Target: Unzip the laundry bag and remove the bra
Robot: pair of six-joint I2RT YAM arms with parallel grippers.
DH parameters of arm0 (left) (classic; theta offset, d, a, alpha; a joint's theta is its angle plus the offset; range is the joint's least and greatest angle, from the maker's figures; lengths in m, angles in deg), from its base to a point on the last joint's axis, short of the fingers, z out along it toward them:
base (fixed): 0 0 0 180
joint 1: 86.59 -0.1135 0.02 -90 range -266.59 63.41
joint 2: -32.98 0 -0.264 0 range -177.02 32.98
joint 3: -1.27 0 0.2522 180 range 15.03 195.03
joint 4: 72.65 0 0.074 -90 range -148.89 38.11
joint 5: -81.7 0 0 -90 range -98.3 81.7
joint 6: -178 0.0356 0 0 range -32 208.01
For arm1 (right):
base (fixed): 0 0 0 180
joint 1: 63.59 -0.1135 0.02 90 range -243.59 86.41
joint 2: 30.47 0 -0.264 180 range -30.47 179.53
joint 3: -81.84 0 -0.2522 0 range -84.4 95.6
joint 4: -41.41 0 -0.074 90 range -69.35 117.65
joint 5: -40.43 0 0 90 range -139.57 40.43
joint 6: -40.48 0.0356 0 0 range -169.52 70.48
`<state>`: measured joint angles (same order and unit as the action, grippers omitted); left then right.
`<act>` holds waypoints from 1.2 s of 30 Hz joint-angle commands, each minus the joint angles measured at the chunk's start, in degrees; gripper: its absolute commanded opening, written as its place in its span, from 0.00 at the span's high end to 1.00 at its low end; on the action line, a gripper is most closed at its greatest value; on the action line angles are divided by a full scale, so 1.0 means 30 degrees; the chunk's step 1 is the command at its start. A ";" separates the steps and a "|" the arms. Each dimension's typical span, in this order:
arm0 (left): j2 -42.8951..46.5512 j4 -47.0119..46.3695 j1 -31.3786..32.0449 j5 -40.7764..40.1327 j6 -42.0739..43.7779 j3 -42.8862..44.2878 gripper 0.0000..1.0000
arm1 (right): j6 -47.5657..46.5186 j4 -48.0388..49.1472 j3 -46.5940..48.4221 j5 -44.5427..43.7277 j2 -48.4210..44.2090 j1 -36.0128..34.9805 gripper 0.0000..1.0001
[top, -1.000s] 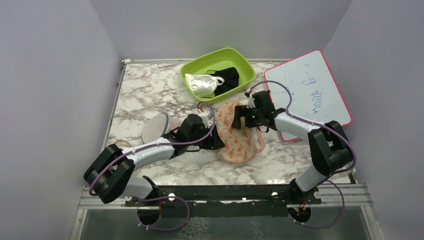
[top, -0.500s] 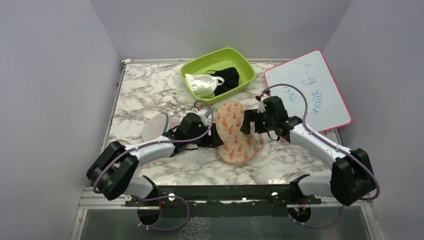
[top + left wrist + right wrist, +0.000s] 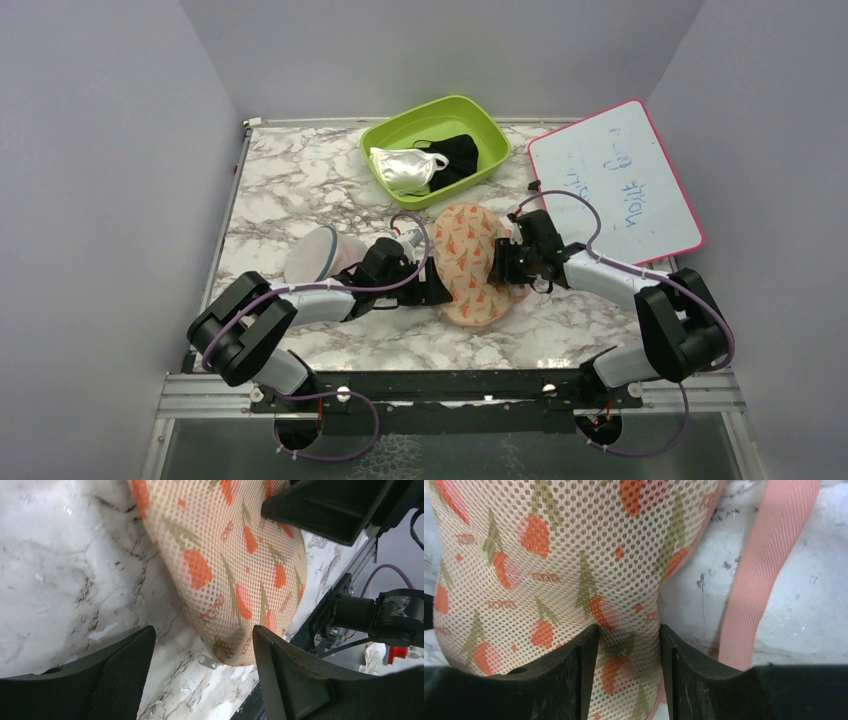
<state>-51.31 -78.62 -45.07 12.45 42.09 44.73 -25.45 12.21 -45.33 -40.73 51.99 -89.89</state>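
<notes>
Marble-patterned tabletop (image 3: 300, 190) carries the laundry bag (image 3: 468, 262), which lies flat near the middle between the two arms, and the bra cannot be seen in any view, so it is presumably zipped inside. Up close the bag is open-weave mesh that bulges softly, so I judge it light, limp and quick to bunch or slide on the smooth stone instead of holding its shape. The right gripper (image 3: 629, 630) has its fingers drawn close together with a fold of the mesh pinched between them, beside the pink strap (image 3: 769, 570) that trails onto the table. That grip looks useful as an anchor, though thin mesh may slip out or stretch under a hard pull. The left gripper (image 3: 204, 632) is spread wide and holds nothing, its fingers low on the table either side of the bag's rounded end. A small metal tab (image 3: 208, 661), probably the zip pull, pokes out from under the bag's edge between those fingers. The tab is the place to take hold, since it is stiff though small and flat, so the fingers would need to close squarely on it while the other side keeps the fabric taut
</notes>
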 commanded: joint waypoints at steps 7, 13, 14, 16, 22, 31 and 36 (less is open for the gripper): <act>-0.0510 -0.4358 0.0112 0.0063 -0.2806 -0.1490 0.45 | 0.1001 0.3293 -0.0963 0.0166 0.1040 -0.0050 0.55; -0.1260 -0.5707 -0.0168 0.0244 -0.3520 -0.0907 0.32 | 0.0448 0.2778 -0.0456 -0.0237 0.1156 -0.0050 0.55; -0.1347 -0.5877 -0.0335 0.0318 -0.3580 -0.0889 0.29 | 0.0318 0.2804 -0.0433 -0.0199 0.1093 -0.0050 0.55; -0.1760 -0.6059 -0.0736 0.0861 -0.3661 -0.0638 0.26 | 0.0134 0.2768 -0.0374 0.0033 0.0951 -0.0050 0.55; -0.3126 -0.7223 -0.1271 0.2069 -0.4039 -0.0120 0.50 | -0.0344 0.3102 -0.0536 0.0741 0.0481 -0.0050 0.55; -0.1744 -0.7609 -0.1364 0.2639 -0.4615 -0.0931 0.85 | -0.1715 0.3078 0.0472 0.2522 0.0780 -0.0050 0.54; 0.0867 -0.7613 -0.1129 0.2268 -0.5367 -0.2376 0.98 | -0.1675 0.4136 0.1437 0.4220 0.1747 -0.0351 0.50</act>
<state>-55.38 -98.31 -49.25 17.83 28.32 40.44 -29.21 21.32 -44.24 -34.08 54.80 -89.89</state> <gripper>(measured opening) 0.108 0.480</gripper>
